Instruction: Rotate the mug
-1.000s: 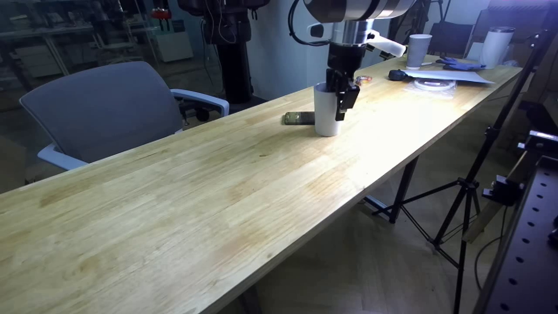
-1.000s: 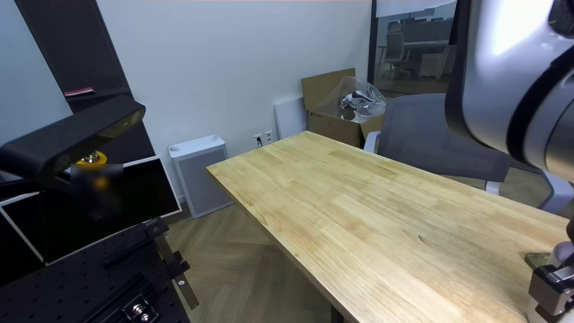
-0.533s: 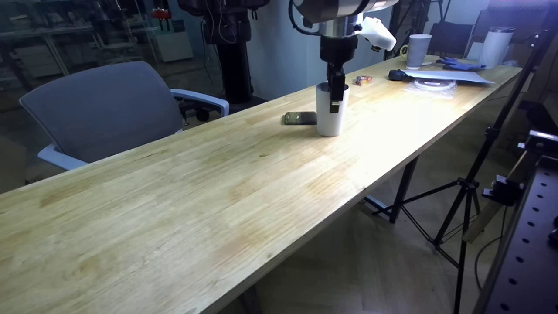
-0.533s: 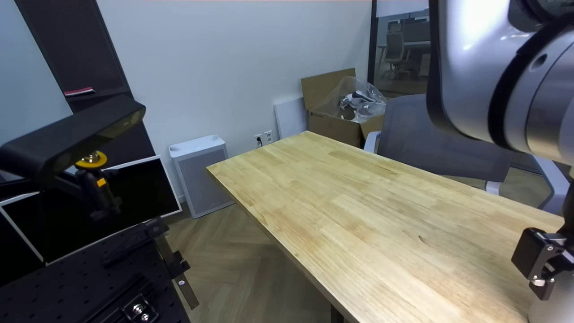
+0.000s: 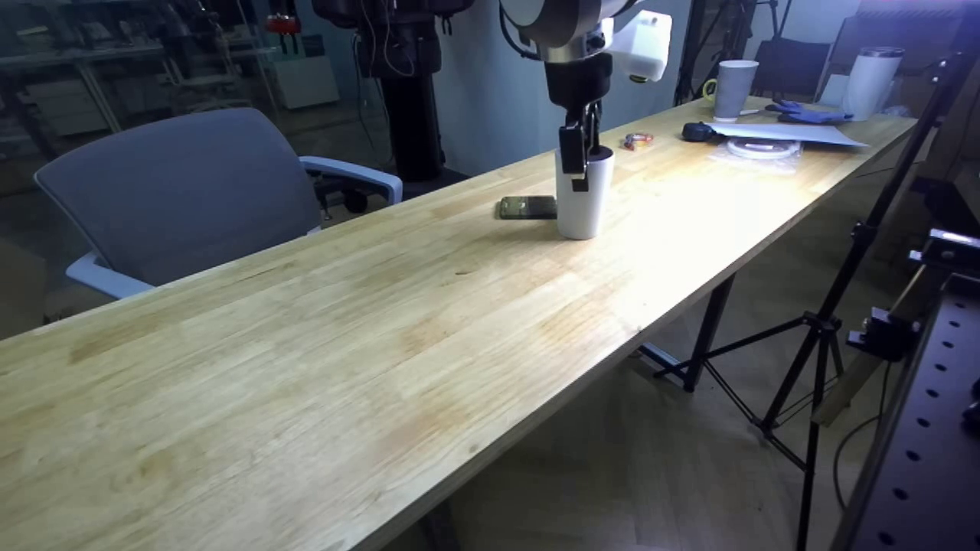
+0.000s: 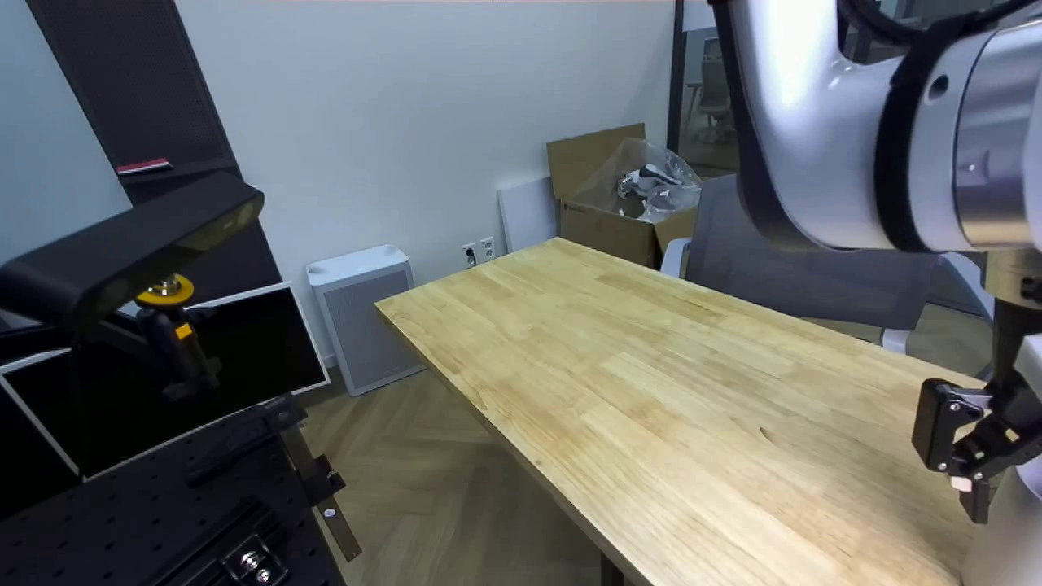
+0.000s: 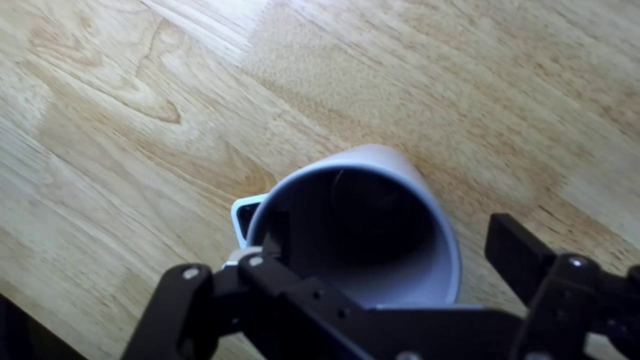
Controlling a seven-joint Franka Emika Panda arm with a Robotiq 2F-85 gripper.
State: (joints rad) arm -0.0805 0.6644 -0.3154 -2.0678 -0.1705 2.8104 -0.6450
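1. The black two-fingered tool [image 7: 390, 235] is pointing downward with its jaws standing well apart, gripping nothing.
2. Beneath it, the small white cylindrical mug with a dark inside [image 5: 584, 210] is standing upright on the long pale wooden bench [image 5: 367, 367], its long axis running vertically, roughly in line with the tool.
3. The coming move is probably lifting clear of the rim: one finger [image 7: 274, 250] is seemingly reaching into the mouth, while the opposite finger [image 7: 515, 250] is hanging outside, apart from the wall in the wrist view. The wall between them is likely being left unpinched, with the mug staying upright on the bench.
4. The mug's handle is not showing clearly in any view, leaving progress on the rotation uncertain.
5. Beyond the mug in an exterior view, the flat dark phone-like object [image 5: 527, 207] is lying on the bench, partly hidden.
6. Towards the bench's distant end, a tall pale grey cup with a yellow handle [image 5: 736, 90] and a tall white tumbler [image 5: 874, 83] are standing well apart from the work.
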